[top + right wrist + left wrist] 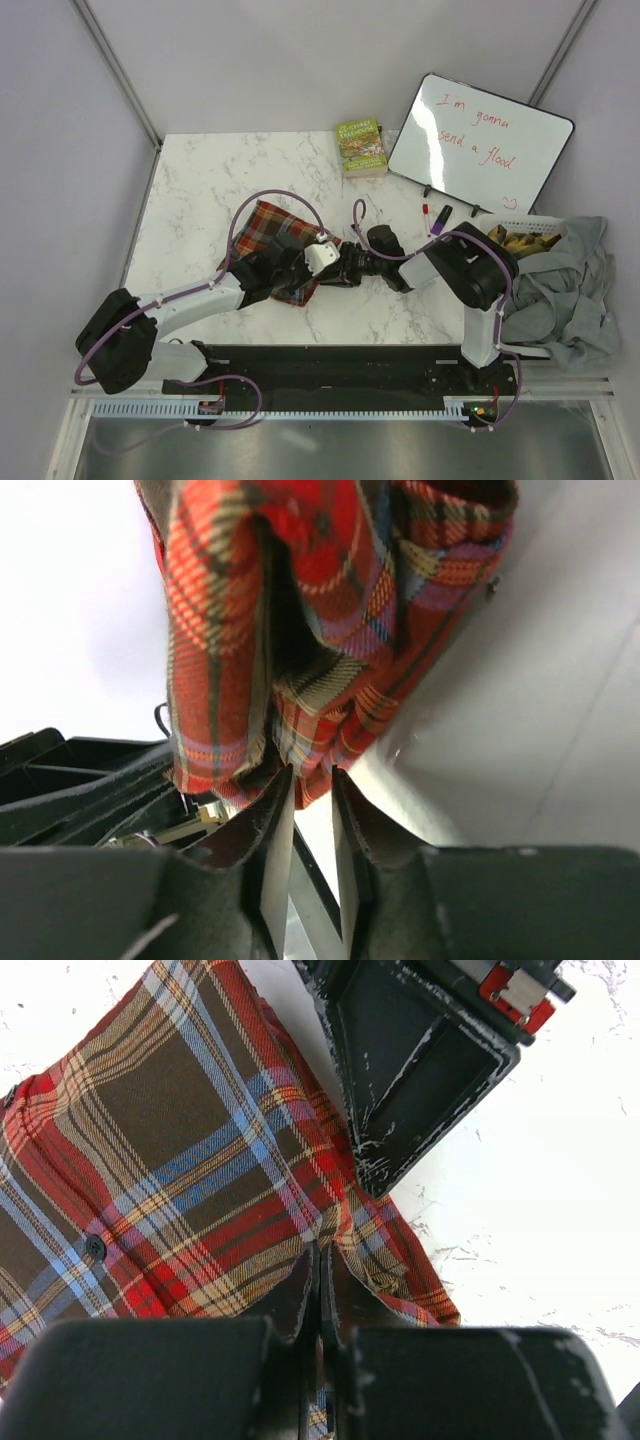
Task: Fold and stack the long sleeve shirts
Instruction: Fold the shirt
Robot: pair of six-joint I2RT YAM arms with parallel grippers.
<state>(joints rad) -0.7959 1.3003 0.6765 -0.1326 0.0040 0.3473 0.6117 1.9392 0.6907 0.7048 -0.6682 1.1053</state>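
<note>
Pinching the plaid shirt (pixel 275 235), left gripper (pixel 318 1260) was clamped on its hem. Right gripper (pixel 310 780) jaws stood narrowly apart at the fabric; hold not determinable. Shirt lay bunched on table (pixel 200 170), nearer its near edge, left of centre.

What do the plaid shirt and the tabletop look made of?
The plaid shirt looks like soft woven cloth, probably flannel: matte, visible twill weave, sewn button. The tabletop looks like white marble with grey veins, smooth; stone or laminate, I cannot tell.
</note>
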